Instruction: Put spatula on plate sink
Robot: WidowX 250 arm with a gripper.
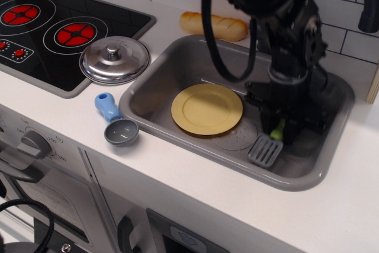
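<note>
The spatula [265, 150] lies in the right part of the grey sink [155, 81]. Its slotted grey blade points toward the front wall. Only a sliver of its lime-green handle shows between my fingers. My gripper [278, 128] reaches straight down into the sink and is shut on the handle. The mustard-yellow plate [206, 108] lies flat on the sink floor, to the left of the spatula and apart from it, with nothing on it.
A shiny steel pot lid [114, 58] and a blue-handled grey scoop [115, 121] lie on the counter left of the sink. A toy bread roll [214, 25] sits behind the sink. The stove [53, 28] is at the far left. A dark faucet [368, 4] stands at the back right.
</note>
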